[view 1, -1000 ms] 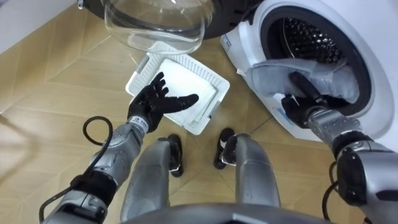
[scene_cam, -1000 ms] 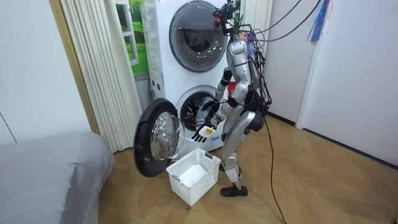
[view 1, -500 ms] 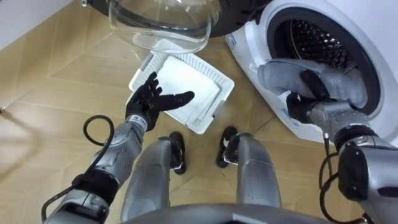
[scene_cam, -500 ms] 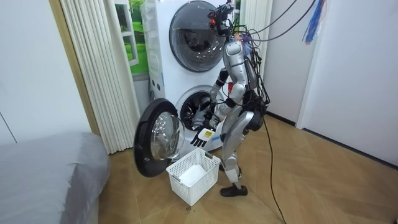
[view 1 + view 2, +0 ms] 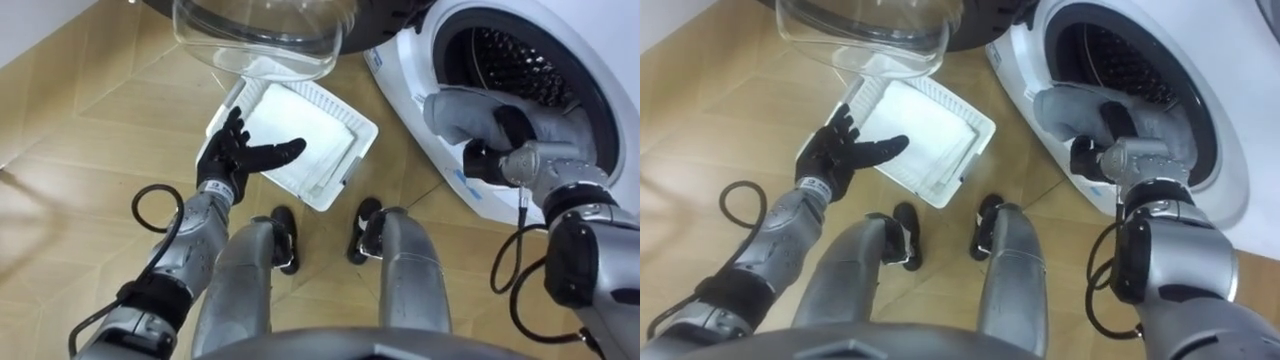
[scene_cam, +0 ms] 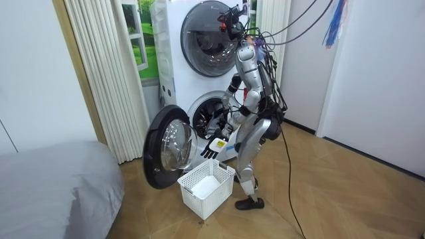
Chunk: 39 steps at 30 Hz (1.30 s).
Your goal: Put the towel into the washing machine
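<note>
While draping over the lower lip of the washing machine (image 5: 400, 90) opening, the grey towel (image 5: 462, 112) is lying partly inside the drum (image 5: 520, 55) and partly bulging out over the rim. The right hand (image 5: 482, 160) is grasping the towel, its dark fingers (image 5: 513, 125) curling over the cloth at the mouth of the drum, and its arm is coming in from the right.

The left hand (image 5: 232, 158) is hanging released and holding nothing, with its fingers straight and spread. It is hovering above the near left edge of the white basket (image 5: 345, 168). The basket is sitting on the wood floor (image 5: 90, 130) just ahead of the robot's feet. Something white is lying inside it; I cannot tell what.

The round door (image 5: 260, 35), with its clear glass bowl, is standing open to the left of the machine and overlapping the basket's far edge in the eye views.

In the room view the robot is standing close in front of the lower machine and leaning slightly forward. A second machine (image 6: 206, 33) is sitting stacked on top, and the door is hanging open toward the room view's left. A pale curtain (image 6: 99, 73) is hanging beside the machines, and a grey bed (image 6: 46, 179) is showing at the room view's lower left.
</note>
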Available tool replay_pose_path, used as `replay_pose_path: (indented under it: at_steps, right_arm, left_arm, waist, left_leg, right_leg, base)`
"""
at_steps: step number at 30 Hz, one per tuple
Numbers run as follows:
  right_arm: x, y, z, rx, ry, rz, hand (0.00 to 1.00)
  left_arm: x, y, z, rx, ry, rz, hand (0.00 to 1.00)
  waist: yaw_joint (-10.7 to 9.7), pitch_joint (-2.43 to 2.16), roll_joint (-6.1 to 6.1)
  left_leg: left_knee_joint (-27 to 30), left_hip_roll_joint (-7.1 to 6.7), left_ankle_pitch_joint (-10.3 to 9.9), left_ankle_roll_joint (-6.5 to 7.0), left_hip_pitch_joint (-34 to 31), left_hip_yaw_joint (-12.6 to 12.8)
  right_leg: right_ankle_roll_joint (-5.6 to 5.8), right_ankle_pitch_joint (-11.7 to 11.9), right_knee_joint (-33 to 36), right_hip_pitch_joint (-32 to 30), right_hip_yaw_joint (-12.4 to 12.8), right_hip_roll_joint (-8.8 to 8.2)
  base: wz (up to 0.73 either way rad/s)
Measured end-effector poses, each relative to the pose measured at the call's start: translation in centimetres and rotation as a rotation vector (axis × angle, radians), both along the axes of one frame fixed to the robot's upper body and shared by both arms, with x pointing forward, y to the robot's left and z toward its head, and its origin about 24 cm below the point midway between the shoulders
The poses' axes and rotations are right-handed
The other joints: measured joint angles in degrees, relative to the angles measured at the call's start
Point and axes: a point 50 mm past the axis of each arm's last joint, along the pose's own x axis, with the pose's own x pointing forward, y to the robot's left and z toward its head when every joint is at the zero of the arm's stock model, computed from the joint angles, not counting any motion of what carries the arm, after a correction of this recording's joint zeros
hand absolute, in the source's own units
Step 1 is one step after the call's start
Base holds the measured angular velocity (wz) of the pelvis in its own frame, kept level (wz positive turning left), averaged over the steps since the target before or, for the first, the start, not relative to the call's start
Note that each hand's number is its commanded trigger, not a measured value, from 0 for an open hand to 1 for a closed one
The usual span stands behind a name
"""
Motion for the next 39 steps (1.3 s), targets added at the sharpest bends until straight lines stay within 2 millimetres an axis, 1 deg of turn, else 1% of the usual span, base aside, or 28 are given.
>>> replay_pose_path:
  at_steps: [8, 11, 14, 20, 24, 27, 31, 32, 37, 39]
  right_arm:
    - [0.0, 0.1, 0.1, 0.055, 0.011, -0.042, 1.0]
    - [-0.1, 0.1, 0.0, 0.069, 0.019, -0.058, 1.0]
    - [-0.2, 0.1, 0.0, 0.074, 0.027, -0.062, 1.0]
    - [-0.3, 0.0, -0.1, 0.081, 0.032, -0.08, 1.0]
    - [-0.3, -0.1, 0.0, 0.09, 0.002, -0.093, 1.0]
    - [-0.7, -0.3, -0.4, 0.09, -0.016, -0.102, 1.0]
    - [-0.6, -0.3, -0.3, 0.084, -0.051, -0.101, 1.0]
    - [-0.6, -0.4, -0.4, 0.081, -0.061, -0.102, 0.0]
    - [-0.5, -0.4, -0.4, 0.071, -0.104, -0.1, 0.0]
    - [-0.6, -0.5, -0.4, 0.065, -0.117, -0.1, 0.0]
  left_arm:
    - [0.3, 0.9, 0.5, 0.014, -0.042, 0.027, 0.0]
    - [0.5, 1.0, 0.6, 0.017, -0.048, 0.029, 0.0]
    - [0.5, 1.1, 0.7, 0.017, -0.051, 0.032, 0.0]
    - [0.5, 1.0, 0.7, 0.018, -0.067, 0.024, 0.0]
    - [0.6, 1.2, 1.2, 0.041, -0.103, 0.016, 0.0]
    - [0.6, 1.4, 1.3, 0.077, -0.11, 0.0, 0.0]
    - [0.7, 1.7, 1.3, 0.078, -0.115, 0.009, 0.0]
    - [0.7, 1.8, 1.4, 0.078, -0.118, 0.011, 0.0]
    - [0.8, 1.8, 1.5, 0.072, -0.126, 0.008, 0.0]
    - [0.7, 1.8, 1.4, 0.071, -0.125, 0.007, 0.0]
  waist:
    - [-1.04, -0.01, -0.42]
    - [-1.16, 0.02, -0.58]
    - [-1.19, 0.02, -0.63]
    - [-1.23, 0.02, -0.65]
    - [-1.4, -0.03, -0.73]
    - [-1.47, -0.03, -0.88]
    - [-1.58, -0.03, -1.01]
    - [-1.64, -0.04, -1.08]
    - [-1.62, -0.02, -1.35]
    - [-1.66, 0.0, -1.64]
  left_leg:
    - [0.06, -0.12, -0.22, 0.39, -0.18, 0.63]
    - [0.08, -0.06, -0.28, 0.49, -0.18, 0.91]
    - [0.06, 0.29, -0.36, 0.63, -0.18, 1.67]
    - [0.12, 0.38, -0.47, 0.81, -0.18, 2.14]
    - [0.02, 0.38, -0.6, 1.18, -0.18, 2.74]
    - [-0.04, 0.37, -0.62, 1.25, -0.18, 2.9]
    - [-0.11, 0.37, -0.61, 1.27, -0.18, 3.05]
    - [-0.17, 0.38, -0.61, 1.27, -0.18, 3.1]
    - [-0.06, 0.4, -0.6, 1.29, -0.18, 3.3]
    - [0.06, 0.44, -0.6, 1.29, -0.17, 3.31]
  right_leg:
    - [0.44, -0.37, 0.6, -0.01, 0.15, -0.27]
    - [0.55, -0.53, 0.72, -0.02, 0.3, -0.29]
    - [0.54, -0.53, 0.75, -0.12, 0.32, -0.26]
    - [0.57, -0.55, 0.82, -0.13, 0.3, -0.41]
    - [0.64, -0.55, 0.69, -0.53, 0.31, -0.94]
    - [0.69, -0.53, 0.51, -0.54, 0.28, -0.97]
    - [0.82, -0.45, 0.12, -0.55, 0.27, -0.94]
    - [0.84, -0.44, 0.04, -0.55, 0.26, -0.94]
    - [0.92, -0.38, -0.04, -0.53, 0.26, -0.95]
    - [0.95, -0.36, -0.05, -0.47, 0.26, -0.94]
  base:
    - [0.04]
    - [0.03]
    - [0.0]
    - [0.0]
    - [0.0]
    - [0.0]
    - [0.0]
    - [0.0]
    - [0.0]
    - [0.0]
